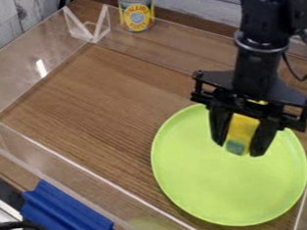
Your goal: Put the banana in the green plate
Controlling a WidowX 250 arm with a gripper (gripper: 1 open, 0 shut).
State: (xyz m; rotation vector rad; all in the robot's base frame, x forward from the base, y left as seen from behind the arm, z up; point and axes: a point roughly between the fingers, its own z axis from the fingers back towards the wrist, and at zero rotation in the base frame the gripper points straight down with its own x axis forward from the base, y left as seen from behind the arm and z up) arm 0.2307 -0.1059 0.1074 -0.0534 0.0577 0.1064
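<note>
The single camera view looks down across a brown wood-grain table (103,100) edged with clear acrylic walls. At the right, the black robot arm comes straight down over a large round lime-green plastic plate (199,178) with a shallow raised rim. Its black gripper (243,141) points down, the two dark fingers (220,132) clamped on a small stubby yellow toy banana (240,134) — the banana stands nearly upright between them, its green end lowermost. The banana sits over the upper right part of the plate's face; whether its tip touches the plate or hangs just above it cannot be told from here.

Well apart from all this, at the far edge of the table, a small can with a yellow label (137,15) stands upright, and just to its left a clear folded plastic stand (85,26) — both untouched. At the near left corner lies a blue ridged plastic block (65,216), outside the wall.
</note>
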